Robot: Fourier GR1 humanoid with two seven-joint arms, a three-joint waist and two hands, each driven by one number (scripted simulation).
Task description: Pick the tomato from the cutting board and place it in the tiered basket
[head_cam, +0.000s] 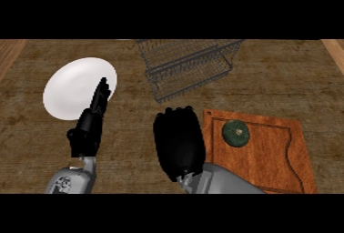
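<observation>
A dark green round tomato [236, 134] lies on the wooden cutting board [269, 159] at the right. The wire tiered basket [188, 63] stands at the back centre, beyond the board. My right hand [178, 141] hovers just left of the board's edge, back of the hand up, fingers straight and pointing away, a short way left of the tomato and holding nothing. My left hand [91, 125] stands edge-on at the left with straight fingers, its tips over the rim of a white plate.
A white plate [75, 86] rests at the left of the brown counter [282, 86]. Lighter wooden strips run along the far left and far right edges of the counter.
</observation>
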